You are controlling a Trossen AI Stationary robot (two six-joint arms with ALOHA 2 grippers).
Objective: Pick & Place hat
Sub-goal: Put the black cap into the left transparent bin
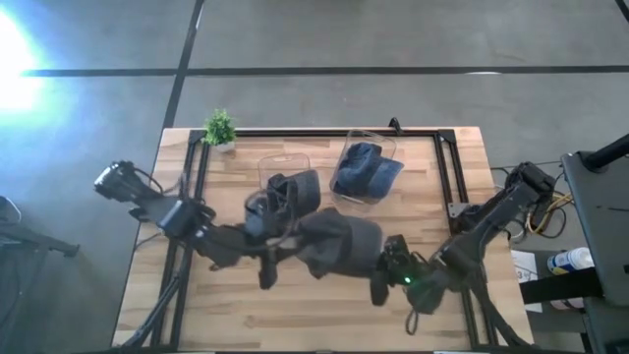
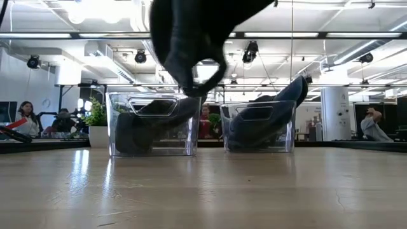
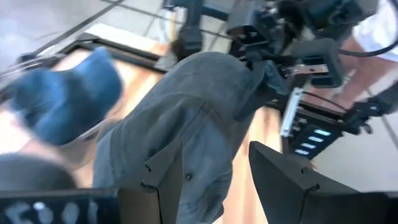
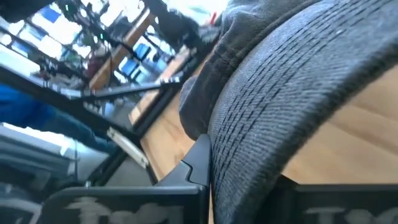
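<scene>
Two grippers meet at the grey hat (image 1: 339, 243), which hides our view of their fingertips: only the right gripper (image 1: 385, 258) clamps its edge, and the left gripper is part open.

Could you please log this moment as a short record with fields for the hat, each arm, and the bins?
held item: grey hat, lifted above the table between both arms
left gripper: at the hat's left edge, fingers part open, not gripping the fabric
right gripper: at the hat's right side, shut on the brim
left bin: clear, holds a dark hat
right bin: clear, holds a blue hat
plant: table's far left corner
</scene>
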